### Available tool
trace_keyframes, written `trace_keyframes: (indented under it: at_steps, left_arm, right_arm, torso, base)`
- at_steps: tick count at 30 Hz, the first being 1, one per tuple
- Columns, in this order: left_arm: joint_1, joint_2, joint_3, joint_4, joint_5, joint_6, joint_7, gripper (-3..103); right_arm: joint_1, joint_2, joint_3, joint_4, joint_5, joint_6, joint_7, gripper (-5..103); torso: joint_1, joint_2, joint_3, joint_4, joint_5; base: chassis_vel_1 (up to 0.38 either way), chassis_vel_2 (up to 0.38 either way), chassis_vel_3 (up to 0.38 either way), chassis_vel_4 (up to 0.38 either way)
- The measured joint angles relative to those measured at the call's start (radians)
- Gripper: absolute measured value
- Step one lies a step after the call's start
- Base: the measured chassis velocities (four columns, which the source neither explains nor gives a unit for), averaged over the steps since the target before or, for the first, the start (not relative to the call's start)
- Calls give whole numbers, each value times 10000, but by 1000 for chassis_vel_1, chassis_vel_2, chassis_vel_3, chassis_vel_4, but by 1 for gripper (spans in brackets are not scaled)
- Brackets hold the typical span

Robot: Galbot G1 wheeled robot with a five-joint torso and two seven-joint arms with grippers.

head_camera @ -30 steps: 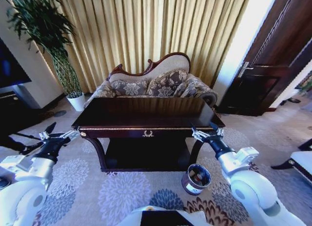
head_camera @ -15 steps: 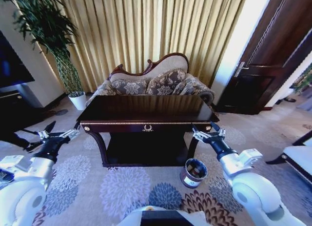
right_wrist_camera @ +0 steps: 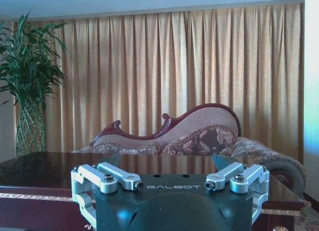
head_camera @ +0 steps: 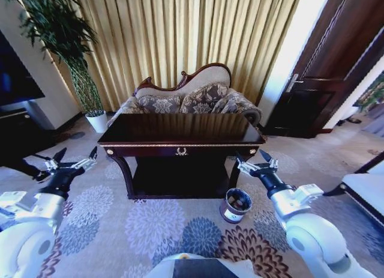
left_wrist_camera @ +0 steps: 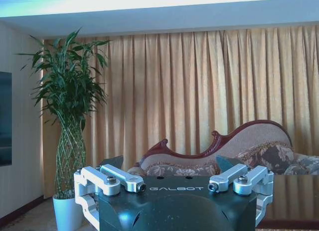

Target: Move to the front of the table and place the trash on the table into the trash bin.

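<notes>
Foliage of a tall potted plant (head_camera: 60, 44) fills the far left corner beside the gold curtains (head_camera: 180, 38). Nearer, the left gripper (head_camera: 73, 161) hovers well above the patterned carpet (head_camera: 150, 230), left of the table (head_camera: 180, 131), its fingers spread wide and gripping nothing. That reads as a carrying pose for the drive, kept clear of the furniture. The table stands ahead in the middle, broadside to the robot, with a sofa (head_camera: 192, 98) behind it. Its glossy top shows reflections, and I cannot make out any trash on it from this low angle. The trash bin (head_camera: 235, 206) sits on the carpet by the table's near right leg, handy for drops. Just right of it, the right gripper (head_camera: 255, 162) hangs released and empty, level with the table's apron.
</notes>
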Motion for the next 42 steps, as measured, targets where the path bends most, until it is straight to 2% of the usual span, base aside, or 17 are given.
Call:
trace_keyframes:
  at_steps: [42]
  left_arm:
    - [-50, 71, 82, 25, 1, -97, 23, 100]
  right_arm:
    - [45, -104, 5, -39, -16, 4, -7, 100]
  torso:
    - [-1, 0, 0, 0, 2]
  base:
    - [171, -108, -173, 107]
